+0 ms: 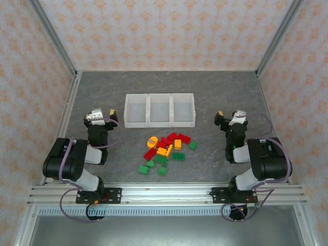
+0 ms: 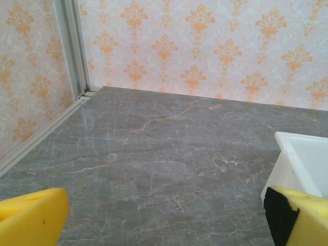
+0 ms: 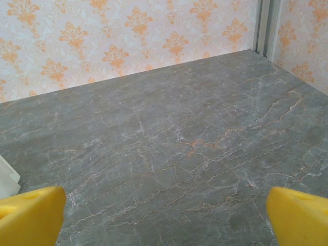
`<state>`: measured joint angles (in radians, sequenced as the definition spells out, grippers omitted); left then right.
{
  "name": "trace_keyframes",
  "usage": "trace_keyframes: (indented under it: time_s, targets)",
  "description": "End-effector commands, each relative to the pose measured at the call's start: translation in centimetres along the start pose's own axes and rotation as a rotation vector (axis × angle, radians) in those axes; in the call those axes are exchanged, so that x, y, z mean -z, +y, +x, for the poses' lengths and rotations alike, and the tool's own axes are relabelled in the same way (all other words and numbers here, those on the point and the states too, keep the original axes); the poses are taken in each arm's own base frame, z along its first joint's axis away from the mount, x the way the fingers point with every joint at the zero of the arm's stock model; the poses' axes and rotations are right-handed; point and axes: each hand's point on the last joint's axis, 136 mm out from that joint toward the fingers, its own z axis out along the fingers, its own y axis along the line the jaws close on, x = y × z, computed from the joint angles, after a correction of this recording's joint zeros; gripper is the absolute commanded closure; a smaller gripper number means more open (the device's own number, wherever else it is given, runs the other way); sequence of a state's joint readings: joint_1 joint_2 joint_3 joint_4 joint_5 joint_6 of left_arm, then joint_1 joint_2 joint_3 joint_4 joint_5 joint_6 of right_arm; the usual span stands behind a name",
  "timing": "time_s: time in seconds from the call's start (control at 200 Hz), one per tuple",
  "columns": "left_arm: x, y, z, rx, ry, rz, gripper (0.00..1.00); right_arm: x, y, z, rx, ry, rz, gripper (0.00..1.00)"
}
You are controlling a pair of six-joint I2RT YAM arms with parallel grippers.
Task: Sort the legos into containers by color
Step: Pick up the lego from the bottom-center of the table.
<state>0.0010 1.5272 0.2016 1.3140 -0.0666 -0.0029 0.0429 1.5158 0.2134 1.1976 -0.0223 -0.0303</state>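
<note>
1. Starting at the legos (image 1: 166,148): heaped loose at mid-table, between the containers (image 1: 160,109) and the near edge, touching neither. Red bricks (image 1: 182,137), orange-yellow bricks (image 1: 152,140) and green bricks (image 1: 144,168) all jumbled together, a few greens straying toward the near edge. Unsorted by the look of it, so the job not yet begun.
2. On to the containers: three bins joined in a row, parallel to the far edge, open tops up, set just beyond the heap. Probably placed so to keep every bin a short carry from the pile. Bare white floors in the left, middle and right bins alike; not one brick inside.
3. Out to the left gripper (image 1: 105,114): parked beside the left end of the row, toward the table's (image 1: 102,87) left edge, jaws spread wide, gripping nothing. From the left wrist, yellow fingertips (image 2: 31,218) far apart, with a corner of the left bin (image 2: 302,159) just above the right-hand one.
4. Across to the right gripper (image 1: 225,119): mirrored at the right end of the row, jaws likewise wide open and empty, only bare table between the pads.
5. Reading the stance: both arms flanking bins and heap, clear of the middle, seemingly poised to share the picking.
</note>
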Motion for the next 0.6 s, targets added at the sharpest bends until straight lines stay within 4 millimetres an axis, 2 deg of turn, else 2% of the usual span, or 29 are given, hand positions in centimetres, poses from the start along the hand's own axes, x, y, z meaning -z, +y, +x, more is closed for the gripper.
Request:
trace_keyframes:
  time_s: [0.0,0.591]
  targets:
    - [-0.39,-0.16,-0.35,0.026,-0.009,0.014,0.01,-0.35,-0.23,-1.46,0.005,-0.051,0.018,0.00]
    - [-0.41,-0.26,-0.33,0.023,-0.008,0.009,0.01,-0.45,-0.85,-1.59,-0.013,-0.054,0.048,0.00]
